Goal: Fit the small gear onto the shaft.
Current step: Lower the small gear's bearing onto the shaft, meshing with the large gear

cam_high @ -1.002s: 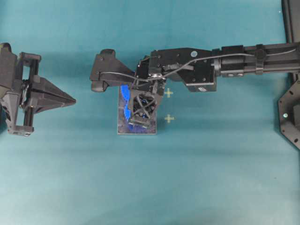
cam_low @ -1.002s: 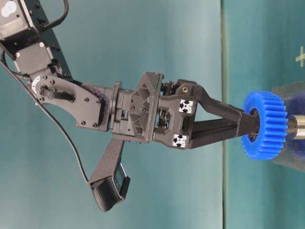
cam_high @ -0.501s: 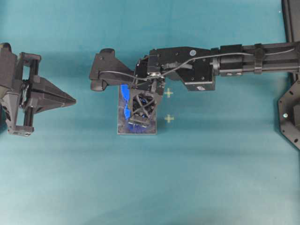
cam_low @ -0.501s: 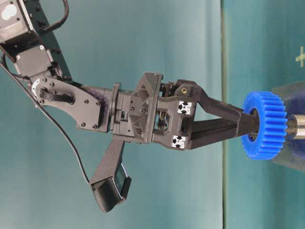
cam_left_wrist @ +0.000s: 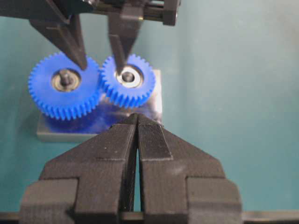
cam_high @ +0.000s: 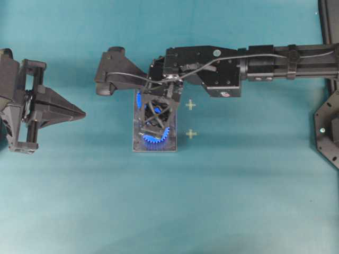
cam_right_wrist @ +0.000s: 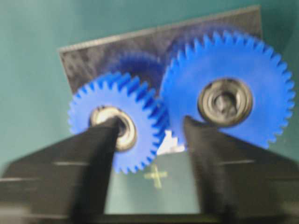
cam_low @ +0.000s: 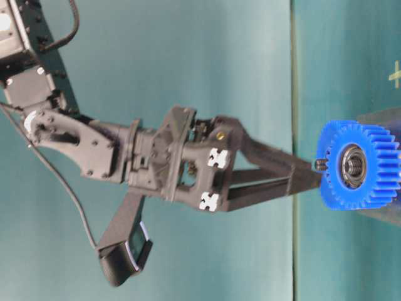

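The small gear sits tilted on its shaft above the grey plate, its teeth meshed with the larger blue gear. The shaft shows as a dark tip in the small gear's metal hub. My right gripper is open just above the gears. One finger covers part of the small gear's hub; the other rests over the rim of the larger gear. Nothing lies between them. From table level its fingertips stand just off the small gear. My left gripper is shut and empty, left of the plate.
Two pale cross marks sit on the teal cloth just right of the plate. The right arm stretches across the upper middle of the table. A black mount stands at the right edge.
The right gripper has let go of the small gear and drawn back from it. The gear now sits lower, tilted on its shaft above the plate beside the larger gear. The left arm has not moved.
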Action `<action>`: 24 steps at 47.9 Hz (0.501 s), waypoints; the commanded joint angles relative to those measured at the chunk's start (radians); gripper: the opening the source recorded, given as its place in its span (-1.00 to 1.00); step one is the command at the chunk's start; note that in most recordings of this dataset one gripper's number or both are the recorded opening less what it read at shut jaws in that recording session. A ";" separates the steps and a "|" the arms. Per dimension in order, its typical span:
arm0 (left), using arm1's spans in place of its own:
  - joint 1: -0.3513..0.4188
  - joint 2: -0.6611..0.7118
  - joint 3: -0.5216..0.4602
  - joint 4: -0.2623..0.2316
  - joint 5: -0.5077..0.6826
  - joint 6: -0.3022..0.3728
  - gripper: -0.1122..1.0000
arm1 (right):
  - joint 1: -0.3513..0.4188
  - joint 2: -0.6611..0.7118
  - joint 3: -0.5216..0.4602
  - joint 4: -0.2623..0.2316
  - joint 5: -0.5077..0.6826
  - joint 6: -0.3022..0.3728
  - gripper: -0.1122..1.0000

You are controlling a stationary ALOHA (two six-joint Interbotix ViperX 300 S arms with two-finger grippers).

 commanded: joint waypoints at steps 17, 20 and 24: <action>-0.002 -0.003 -0.008 0.003 -0.051 -0.002 -0.80 | -0.005 0.041 -0.015 0.002 0.011 -0.009 -0.81; -0.002 -0.005 -0.006 0.002 -0.057 -0.002 -0.80 | -0.003 0.037 -0.005 0.002 0.021 0.000 -0.81; -0.002 -0.005 -0.003 0.002 -0.057 -0.002 -0.80 | 0.002 0.026 0.014 0.002 0.031 0.017 -0.81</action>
